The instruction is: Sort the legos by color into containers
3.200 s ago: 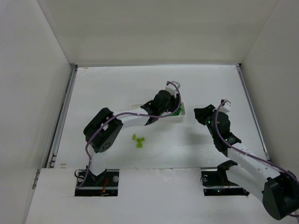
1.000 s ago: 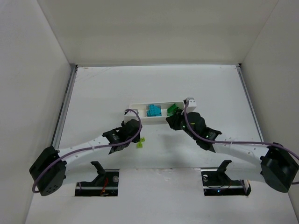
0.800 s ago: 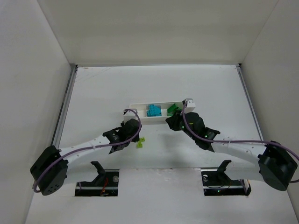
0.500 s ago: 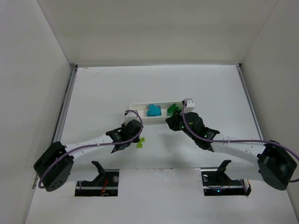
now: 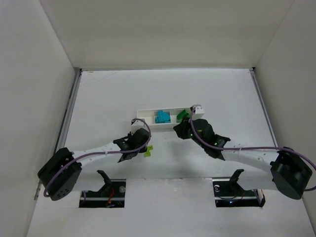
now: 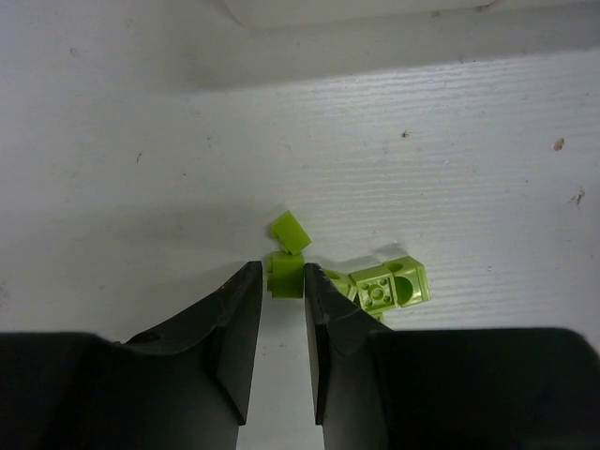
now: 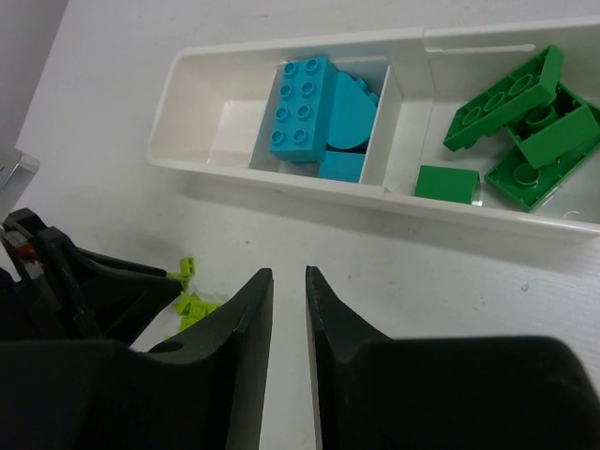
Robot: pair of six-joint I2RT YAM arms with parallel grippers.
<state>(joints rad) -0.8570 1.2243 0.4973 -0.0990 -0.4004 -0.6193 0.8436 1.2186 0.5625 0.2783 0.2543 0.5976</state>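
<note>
Between the fingertips of my left gripper (image 6: 282, 267) (image 5: 143, 149) lies a small yellow-green brick (image 6: 287, 275) on the table. The right finger touches it and a sliver of table shows on its left, so the gripper is narrowly open. Beside it lie another tiny yellow-green brick (image 6: 292, 231) and larger ones (image 6: 389, 284) (image 5: 148, 151). In the white tray (image 7: 281, 47) (image 5: 146, 112), cyan bricks (image 7: 309, 98) (image 5: 162, 117) fill the middle compartment and dark green bricks (image 7: 525, 112) (image 5: 182, 114) the right one. My right gripper (image 7: 289, 274) (image 5: 177, 130) hovers before the tray, narrowly open, holding nothing.
The tray's left compartment (image 7: 216, 112) holds nothing. My left gripper's black body (image 7: 84, 281) shows low on the left of the right wrist view, beside the yellow-green bricks (image 7: 192, 302). White walls enclose the table on three sides.
Since 3.2 s ago the left arm has left the tray and come down at the yellow-green bricks, and the right arm has swung in before the tray. In the last second both barely moved.
</note>
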